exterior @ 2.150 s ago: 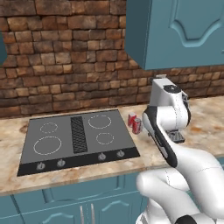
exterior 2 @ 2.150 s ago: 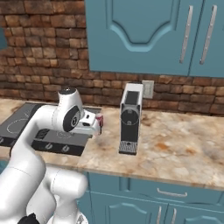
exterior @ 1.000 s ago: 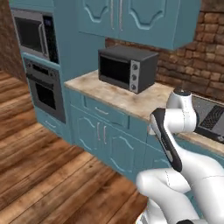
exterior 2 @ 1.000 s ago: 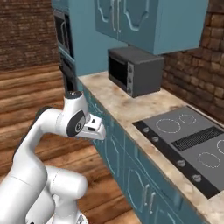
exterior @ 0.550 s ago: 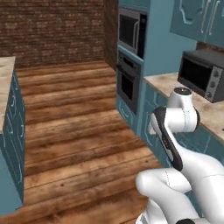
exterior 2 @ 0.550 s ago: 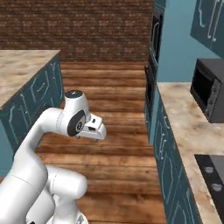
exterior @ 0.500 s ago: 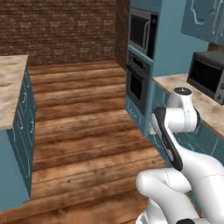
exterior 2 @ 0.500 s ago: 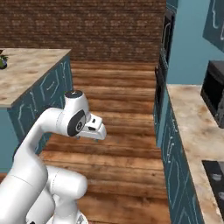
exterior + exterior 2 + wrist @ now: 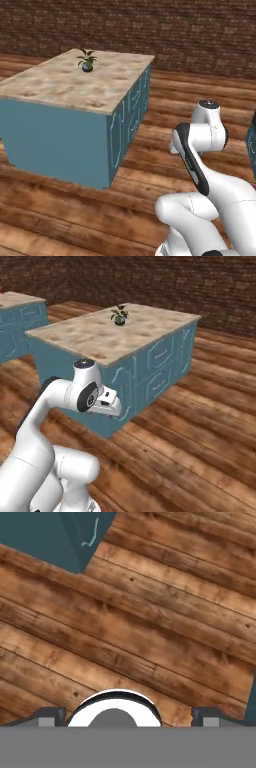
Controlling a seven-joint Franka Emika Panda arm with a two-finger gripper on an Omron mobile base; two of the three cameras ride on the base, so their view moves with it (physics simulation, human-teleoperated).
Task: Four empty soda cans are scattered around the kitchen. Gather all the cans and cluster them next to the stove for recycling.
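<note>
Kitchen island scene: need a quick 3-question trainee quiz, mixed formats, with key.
1. True or false: a small potted plant stands on the island countertop.
2. Multiple choice: in the hand view, what lies below the gripper? A) stove B) wooden floor C) sink
3. Fill in: the gripper's jaws are ____.

Key: 1 true; 2 B; 3 open, holding nothing.
</note>
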